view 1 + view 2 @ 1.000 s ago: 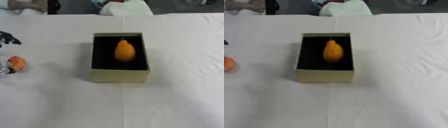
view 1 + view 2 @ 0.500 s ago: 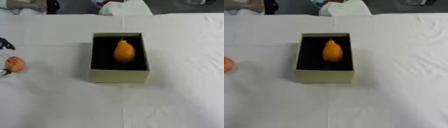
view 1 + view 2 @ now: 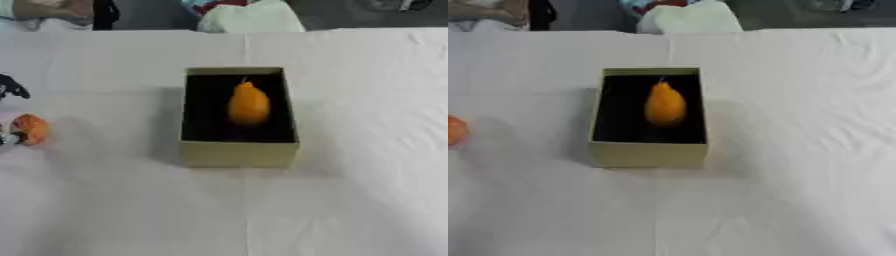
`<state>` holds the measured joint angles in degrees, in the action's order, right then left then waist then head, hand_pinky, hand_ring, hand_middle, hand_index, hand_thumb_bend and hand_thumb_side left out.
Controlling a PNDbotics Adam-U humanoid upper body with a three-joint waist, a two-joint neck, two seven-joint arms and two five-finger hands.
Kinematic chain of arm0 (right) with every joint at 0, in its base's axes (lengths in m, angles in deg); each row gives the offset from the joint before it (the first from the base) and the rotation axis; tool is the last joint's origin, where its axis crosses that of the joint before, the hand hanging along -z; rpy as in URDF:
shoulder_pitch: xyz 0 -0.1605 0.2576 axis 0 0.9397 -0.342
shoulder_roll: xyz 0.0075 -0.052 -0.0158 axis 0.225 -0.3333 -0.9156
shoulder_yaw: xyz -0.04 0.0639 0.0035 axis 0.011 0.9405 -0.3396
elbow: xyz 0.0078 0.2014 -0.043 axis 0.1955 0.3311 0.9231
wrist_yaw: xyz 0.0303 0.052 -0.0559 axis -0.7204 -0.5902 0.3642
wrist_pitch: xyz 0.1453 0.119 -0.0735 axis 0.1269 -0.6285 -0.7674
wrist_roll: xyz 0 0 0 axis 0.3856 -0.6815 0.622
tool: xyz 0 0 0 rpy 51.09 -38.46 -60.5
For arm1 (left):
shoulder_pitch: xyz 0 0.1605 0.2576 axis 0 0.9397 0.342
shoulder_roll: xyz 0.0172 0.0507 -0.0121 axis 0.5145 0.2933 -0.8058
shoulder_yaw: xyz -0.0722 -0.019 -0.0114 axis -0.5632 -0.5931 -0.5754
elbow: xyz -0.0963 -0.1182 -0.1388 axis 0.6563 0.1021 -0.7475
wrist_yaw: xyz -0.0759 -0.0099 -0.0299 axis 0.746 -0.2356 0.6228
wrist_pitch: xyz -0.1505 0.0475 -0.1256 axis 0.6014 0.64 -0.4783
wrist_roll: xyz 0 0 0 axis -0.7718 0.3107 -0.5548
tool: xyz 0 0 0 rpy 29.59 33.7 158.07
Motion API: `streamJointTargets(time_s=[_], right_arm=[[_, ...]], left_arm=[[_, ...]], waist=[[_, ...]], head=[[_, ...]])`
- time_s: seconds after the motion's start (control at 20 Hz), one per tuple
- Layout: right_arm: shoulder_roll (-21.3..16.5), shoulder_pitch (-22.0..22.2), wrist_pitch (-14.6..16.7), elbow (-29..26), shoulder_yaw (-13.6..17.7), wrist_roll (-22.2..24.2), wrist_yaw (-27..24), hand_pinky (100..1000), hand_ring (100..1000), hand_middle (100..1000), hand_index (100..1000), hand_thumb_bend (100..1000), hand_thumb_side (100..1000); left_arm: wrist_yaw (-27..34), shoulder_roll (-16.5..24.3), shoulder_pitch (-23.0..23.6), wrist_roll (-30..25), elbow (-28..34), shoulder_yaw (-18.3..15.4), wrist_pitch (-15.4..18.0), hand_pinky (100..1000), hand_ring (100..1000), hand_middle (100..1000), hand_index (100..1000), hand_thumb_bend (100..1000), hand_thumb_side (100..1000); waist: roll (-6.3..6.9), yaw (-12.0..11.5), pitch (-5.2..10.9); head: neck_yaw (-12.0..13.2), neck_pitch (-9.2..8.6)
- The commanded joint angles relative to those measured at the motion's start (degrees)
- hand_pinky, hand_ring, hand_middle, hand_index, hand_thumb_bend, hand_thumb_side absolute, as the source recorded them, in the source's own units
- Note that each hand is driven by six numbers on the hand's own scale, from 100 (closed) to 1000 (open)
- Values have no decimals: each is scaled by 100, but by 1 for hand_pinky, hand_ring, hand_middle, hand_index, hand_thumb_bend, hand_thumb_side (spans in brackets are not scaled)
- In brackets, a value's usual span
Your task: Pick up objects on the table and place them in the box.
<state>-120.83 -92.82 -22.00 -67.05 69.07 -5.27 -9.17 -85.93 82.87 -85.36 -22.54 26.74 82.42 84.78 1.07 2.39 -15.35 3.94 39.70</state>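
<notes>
Drifting left since a second ago, the left hand (image 3: 10,87) is now showing only dark fingertips, well left of the box (image 3: 238,153); its pose cannot be told. Nearer, an orange round object (image 3: 31,129) is lying on the white table (image 3: 350,200), while a pear (image 3: 248,103) is sitting inside the box.

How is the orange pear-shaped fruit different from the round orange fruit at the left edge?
The pear-shaped fruit lies inside the box, on its black lining; the round fruit is outside, over the white cloth, at the left hand. The pear-shaped fruit is long, with a thin stem at its far end; the round fruit is compact. The pear-shaped fruit looks yellower, the round fruit redder. Both are orange.
</notes>
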Motion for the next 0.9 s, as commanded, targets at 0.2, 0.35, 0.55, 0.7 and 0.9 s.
streamJointTargets(time_s=[0.2, 0.35, 0.55, 0.7, 0.9], right_arm=[[-118, -27, 14, -91, 87, -34, -24, 792, 775, 772, 812, 129, 1000], [-111, -20, 20, -91, 94, -53, -32, 792, 775, 771, 812, 128, 1000], [-98, -13, 28, -91, 96, -69, -43, 792, 774, 770, 812, 126, 1000], [-91, -6, 39, -91, 101, -83, -47, 792, 773, 768, 812, 126, 1000], [-86, 18, 45, -91, 112, -106, -51, 792, 772, 767, 812, 126, 1000]], left_arm=[[-134, 73, -127, -90, -220, 4, 119, 766, 786, 780, 847, 498, 221], [-140, 47, -148, -179, -291, 3, 164, 744, 767, 767, 837, 502, 214], [-194, 7, -180, -178, -382, 21, 193, 696, 721, 725, 807, 488, 207], [-308, -21, -199, -135, -458, 52, 218, 641, 650, 649, 755, 471, 200], [-337, -31, -187, 9, -409, 53, 270, 557, 546, 545, 681, 450, 173]], waist=[[-3, 22, 52], [-1, 25, 47], [-2, 32, 44], [-5, 41, 40], [-6, 41, 39]], head=[[3, -45], [-3, -39], [-7, -55], [-9, -64], [-30, -50]])
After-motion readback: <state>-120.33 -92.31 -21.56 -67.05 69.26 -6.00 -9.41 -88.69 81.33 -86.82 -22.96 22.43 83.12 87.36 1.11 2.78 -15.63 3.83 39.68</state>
